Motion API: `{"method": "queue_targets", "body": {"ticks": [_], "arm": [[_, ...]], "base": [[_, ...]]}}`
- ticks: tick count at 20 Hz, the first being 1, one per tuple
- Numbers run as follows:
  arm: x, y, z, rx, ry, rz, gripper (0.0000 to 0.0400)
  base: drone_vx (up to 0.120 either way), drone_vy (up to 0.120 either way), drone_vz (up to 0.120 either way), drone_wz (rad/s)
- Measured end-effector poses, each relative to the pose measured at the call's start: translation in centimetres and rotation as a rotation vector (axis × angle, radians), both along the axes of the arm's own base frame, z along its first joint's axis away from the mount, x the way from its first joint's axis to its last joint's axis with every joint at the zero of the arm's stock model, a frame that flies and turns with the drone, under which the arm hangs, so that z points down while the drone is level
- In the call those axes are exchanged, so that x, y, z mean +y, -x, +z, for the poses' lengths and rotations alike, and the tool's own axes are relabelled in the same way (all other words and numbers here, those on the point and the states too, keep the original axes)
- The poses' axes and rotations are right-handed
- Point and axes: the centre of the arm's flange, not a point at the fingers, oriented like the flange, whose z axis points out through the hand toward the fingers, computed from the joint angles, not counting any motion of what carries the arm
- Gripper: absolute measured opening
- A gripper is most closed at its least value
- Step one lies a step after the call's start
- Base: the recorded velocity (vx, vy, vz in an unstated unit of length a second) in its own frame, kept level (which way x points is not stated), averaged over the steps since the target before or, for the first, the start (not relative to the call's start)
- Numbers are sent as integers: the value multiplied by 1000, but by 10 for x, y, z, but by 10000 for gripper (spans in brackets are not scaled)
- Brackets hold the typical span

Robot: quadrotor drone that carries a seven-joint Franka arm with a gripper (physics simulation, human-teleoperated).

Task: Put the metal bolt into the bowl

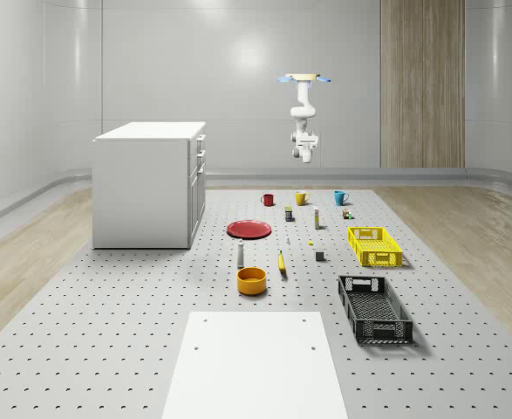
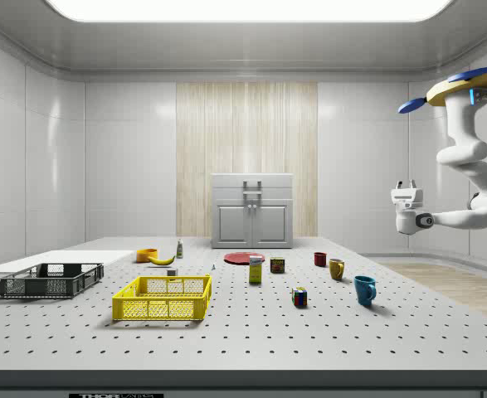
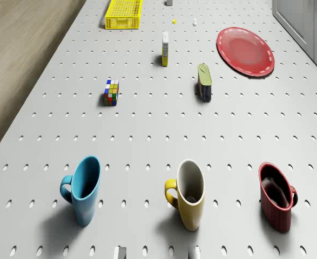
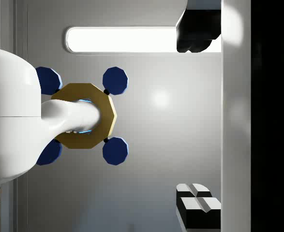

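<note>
While the drone (image 1: 304, 79) hovers high beyond the yellow mug (image 1: 301, 198), its claw (image 1: 305, 158), whose opening I cannot tell, hangs empty, well apart from the orange bowl (image 1: 251, 280).

Whole-scene view: high, far back, facing the table (image 1: 107, 349) lengthwise.
Side view: low at the table's edge, facing across.
Drone view: forward-down over mugs.
Wrist view: up at the ceiling.
Shared: red plate (image 1: 249, 229).
</note>
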Motion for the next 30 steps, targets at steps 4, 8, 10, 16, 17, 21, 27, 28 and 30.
{"method": "queue_targets", "body": {"ticks": [4,8,10,16,17,21,27,28,30], "arm": [[0,4,30,-3,0,0,400],[0,3,56,-6,0,0,400],[0,2,66,-8,0,0,400],[0,1,85,-13,0,0,400],[0,1,87,-13,0,0,400],[0,0,91,-16,0,0,400],[0,1,93,-21,0,0,400],[0,1,93,-22,0,0,400],[0,1,93,-23,1,0,400]], "base": [[0,0,0,0],[0,0,0,0],[0,-100,0,0],[0,-120,0,0],[0,-120,0,0],[0,-120,0,0],[0,-120,0,0],[0,-120,0,0],[0,-120,0,0]]}}
